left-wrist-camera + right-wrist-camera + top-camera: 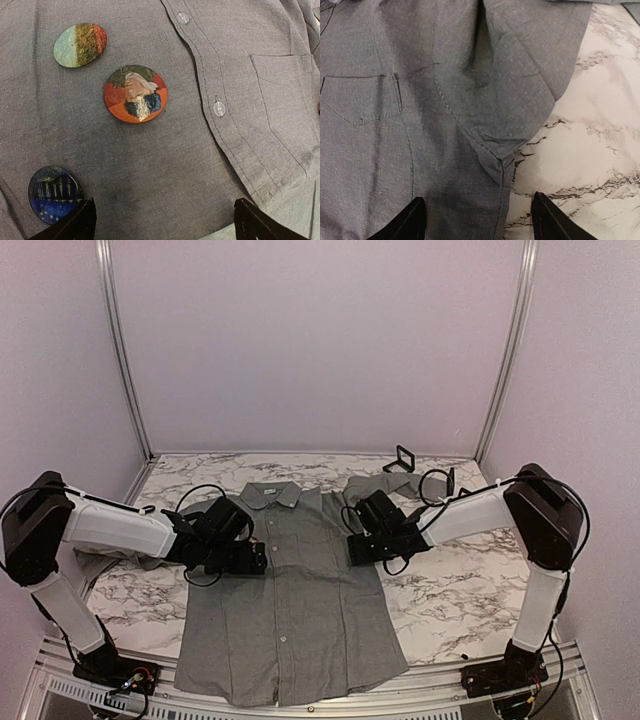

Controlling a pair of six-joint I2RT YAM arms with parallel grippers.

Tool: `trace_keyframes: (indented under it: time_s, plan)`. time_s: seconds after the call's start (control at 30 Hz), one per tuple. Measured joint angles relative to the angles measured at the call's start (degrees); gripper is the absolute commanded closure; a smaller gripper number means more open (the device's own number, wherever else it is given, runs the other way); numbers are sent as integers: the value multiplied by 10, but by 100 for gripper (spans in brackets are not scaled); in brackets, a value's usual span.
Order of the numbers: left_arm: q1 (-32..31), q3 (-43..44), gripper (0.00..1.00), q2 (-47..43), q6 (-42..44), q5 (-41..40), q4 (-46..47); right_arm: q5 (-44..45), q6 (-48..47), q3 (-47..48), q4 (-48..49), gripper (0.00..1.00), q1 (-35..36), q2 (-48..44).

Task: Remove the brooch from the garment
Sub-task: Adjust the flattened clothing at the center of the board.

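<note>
Marbled surface (450,590) is being covered mostly by a grey shirt (300,610), which is lying flat, front up and buttoned, collar toward the far edge, hem at the near edge. A small black bracket (403,459) is standing on the surface beyond the shirt's right sleeve.

Left arm (110,530) is being reached in over the chest from the left side, right arm (480,515) from the right side.

Left fingers (75,225) are being held wide apart above the chest cloth, nothing gripped. Right fingers (407,220) are also being held well apart, nothing gripped, one tip over the cloth by the armpit seam, the other over bare surface just past the shirt's edge. Contact with the cloth cannot be told for either.

A chest pocket (285,100) is being shown beside the button strip.

Three brooches are sitting on the chest, on the other side of the strip from that pocket. The round portrait brooch (135,93) is lying ahead of the left fingers, the oval brooch (80,45) beyond it, and the blue brooch (54,194) just beside one fingertip. Clear buttons (219,108) are being shown fastened.
</note>
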Motion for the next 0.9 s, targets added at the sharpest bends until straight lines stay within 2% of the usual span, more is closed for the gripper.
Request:
trace_keyframes:
  time_s: [0.23,0.37,0.5,0.6,0.7,0.9]
  plan:
    - [0,-1,1,0,-5,0,3,7,6,-15,19,37,5,-1]
    - [0,-1,3,0,-5,0,3,9,7,-22,27,45,5,-3]
    - [-1,-2,15,0,-5,0,3,12,8,-26,32,63,5,-5]
    - [-5,-3,23,1,-6,0,3,12,8,-30,35,82,5,-6]
    - [-13,-3,38,7,-8,1,3,10,11,-37,37,98,5,-12]
    - [-37,-3,60,20,-7,1,1,7,21,-63,26,100,6,-38]
